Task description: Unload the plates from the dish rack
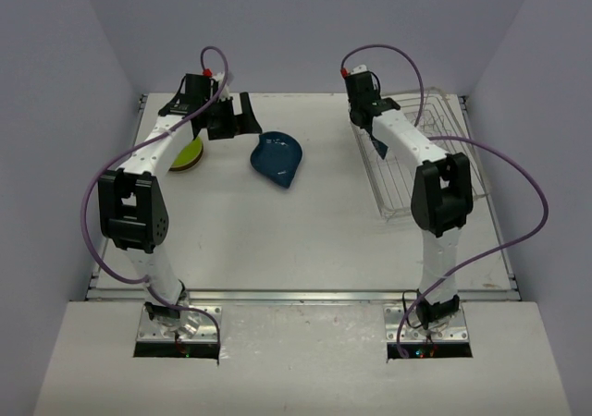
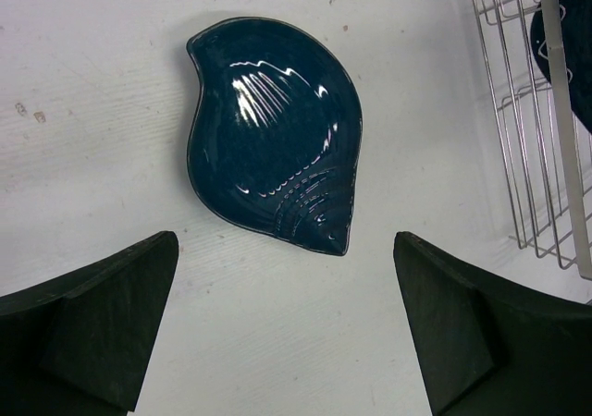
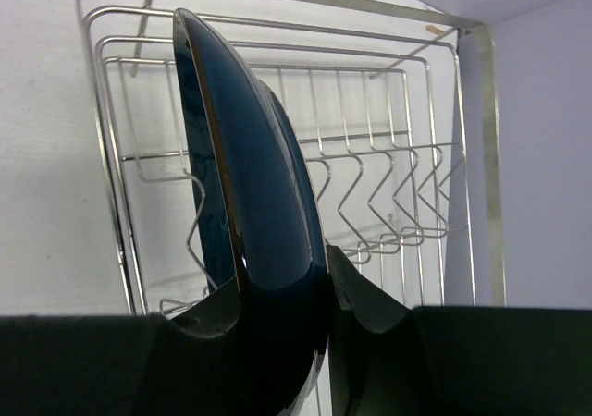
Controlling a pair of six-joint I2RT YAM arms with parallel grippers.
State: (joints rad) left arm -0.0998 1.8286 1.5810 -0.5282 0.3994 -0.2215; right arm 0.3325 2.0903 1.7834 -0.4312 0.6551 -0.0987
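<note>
Right wrist | fingers (image 3: 92,360) clamp upright blue plate (image 3: 250,176) | rack (image 3: 486,157) walls close around

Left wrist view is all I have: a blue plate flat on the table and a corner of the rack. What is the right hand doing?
Observer: The right hand is shut on a second blue plate, upright on edge in the rack.
Operator: Any other plates out already?
Observer: Yes, a green plate lies on the table, partly under the left arm.
Operator: More to unload in the rack?
Observer: None shows in the slots behind that plate.
</note>
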